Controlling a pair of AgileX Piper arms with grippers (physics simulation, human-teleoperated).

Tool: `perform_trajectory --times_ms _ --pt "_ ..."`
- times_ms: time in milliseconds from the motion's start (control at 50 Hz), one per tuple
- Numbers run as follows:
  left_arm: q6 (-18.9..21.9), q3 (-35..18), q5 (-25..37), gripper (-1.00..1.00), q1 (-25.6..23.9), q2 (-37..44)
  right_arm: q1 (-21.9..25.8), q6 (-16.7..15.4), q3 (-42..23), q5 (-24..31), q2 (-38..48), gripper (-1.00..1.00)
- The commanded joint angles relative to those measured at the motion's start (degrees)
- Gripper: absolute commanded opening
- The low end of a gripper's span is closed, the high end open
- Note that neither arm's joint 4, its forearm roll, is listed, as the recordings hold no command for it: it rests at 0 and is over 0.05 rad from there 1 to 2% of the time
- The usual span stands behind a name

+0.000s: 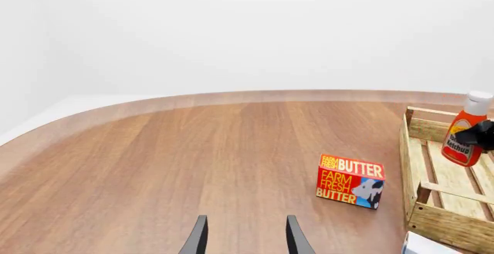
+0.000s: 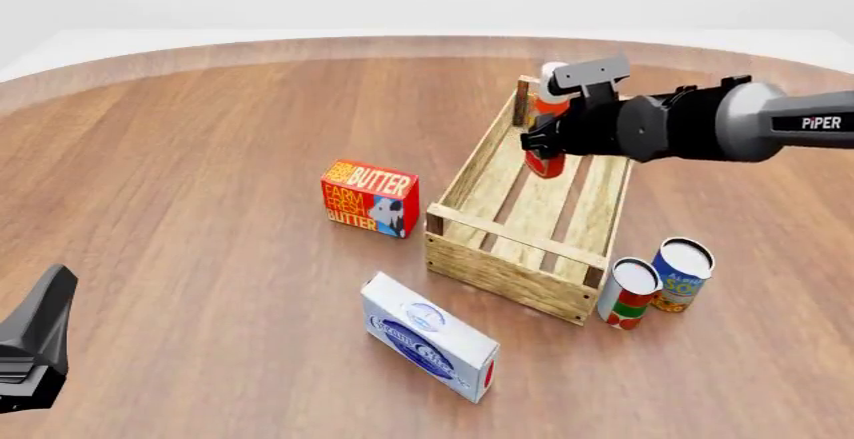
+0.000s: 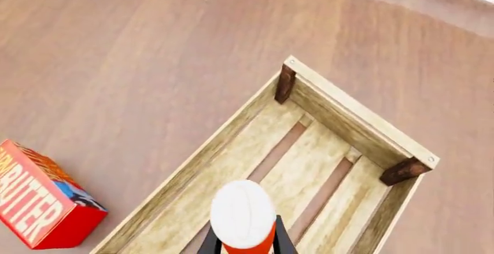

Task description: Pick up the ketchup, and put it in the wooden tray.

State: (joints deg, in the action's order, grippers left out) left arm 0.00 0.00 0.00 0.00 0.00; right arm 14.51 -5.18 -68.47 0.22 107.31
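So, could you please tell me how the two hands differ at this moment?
The right hand is closed on the ketchup above the far end of the wooden tray; the left hand is open and holds nothing. The right arm reaches well forward over the table, while the left sits back at the near left edge, far from the tray. Both are dark two-fingered hands.

The crate (image 2: 523, 221) sits right of centre on the table (image 2: 200, 139); the bottle (image 2: 546, 149) is over its far end; the butter box (image 2: 370, 197) lies left of it; a flat carton (image 2: 430, 336) lies nearer; two cans (image 2: 657, 279) stand by its near right corner.
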Motion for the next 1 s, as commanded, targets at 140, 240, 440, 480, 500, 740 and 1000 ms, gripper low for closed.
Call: perform_trajectory --times_ms 140,240,440,480,500,740,1000 --pt "0.0 0.0 0.0 1.0 0.0 0.0 -1.4 1.0 3.4 -4.6 1.6 -1.0" --pt "0.0 0.0 0.0 1.0 0.0 0.0 -1.3 1.1 4.8 -6.6 2.6 -1.0" --pt "0.0 0.0 0.0 1.0 0.0 0.0 -1.4 1.7 5.5 -8.0 3.9 -1.0" --pt "0.0 0.0 0.0 1.0 0.0 0.0 -1.4 1.7 5.6 -8.1 4.0 -1.0" --pt "0.0 0.0 0.0 1.0 0.0 0.0 -1.3 1.8 5.6 -8.1 4.0 -1.0" --pt "0.0 0.0 0.0 1.0 0.0 0.0 -1.1 2.1 6.0 -8.8 4.9 -1.0" --pt "0.0 0.0 0.0 1.0 0.0 0.0 -1.9 2.1 7.1 -9.6 4.6 1.0"
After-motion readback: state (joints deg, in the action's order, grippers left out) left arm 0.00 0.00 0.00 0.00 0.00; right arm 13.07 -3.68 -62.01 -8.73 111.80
